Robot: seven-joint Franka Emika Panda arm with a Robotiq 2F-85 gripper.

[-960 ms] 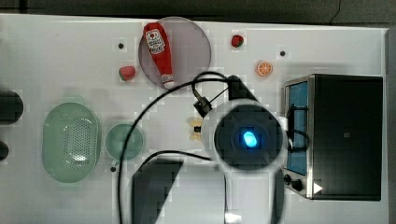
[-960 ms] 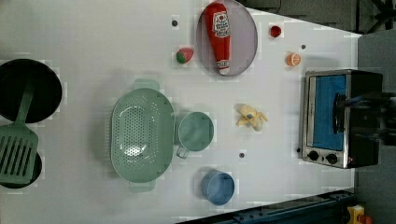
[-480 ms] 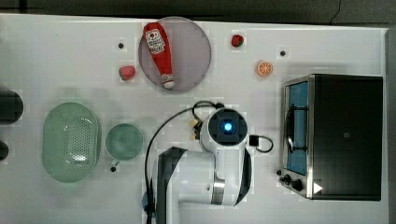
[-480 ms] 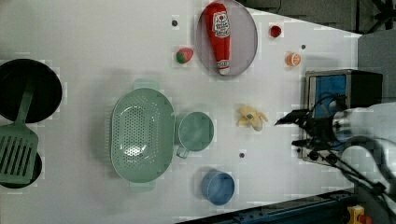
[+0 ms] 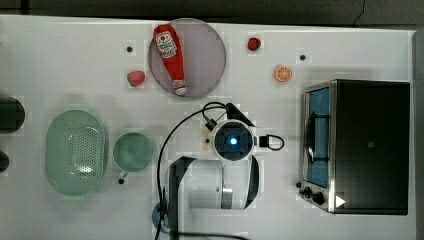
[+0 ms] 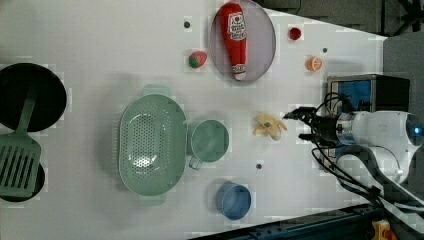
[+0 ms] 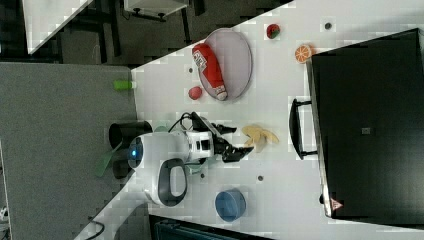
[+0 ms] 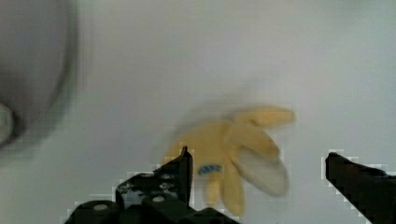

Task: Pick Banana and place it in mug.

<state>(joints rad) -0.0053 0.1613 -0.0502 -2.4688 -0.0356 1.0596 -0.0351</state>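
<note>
Tool point(image 8: 257, 186) fingers stand spread wide and hold nothing; in the wrist view the two dark fingertips point(image 8: 180, 170) sit on either side of the banana point(image 8: 243, 154) without touching it. In the left view the tool point(image 6: 300, 125) hangs just beside the banana point(image 6: 269, 125), on the toaster-oven side of it.

The banana is a small pale-yellow peeled toy, its peel strips splayed out like fingers, lying flat on the white surface point(image 5: 65, 65) near its middle. In the right view the banana point(image 7: 260, 136) lies with its long axis running roughly from the arm's side toward the toaster oven point(image 7: 370, 125), just short of the oven's handle. In the top view the arm's wrist hides most of it.

The mug point(image 6: 210, 141) is pale green, upright and holds nothing; it stands near the banana on the left view's left, touching or nearly touching the green perforated oval basket point(image 6: 151, 145), which also holds nothing. A blue cup point(image 6: 233, 201) stands by the surface's edge nearest the arm's base. A round grey plate point(image 5: 187, 57) near the far edge carries a red ketchup bottle point(image 5: 169, 50) lying on its side. A strawberry point(image 5: 136, 78) lies beside the plate, and an orange slice point(image 5: 282, 73) lies near the oven.
</note>
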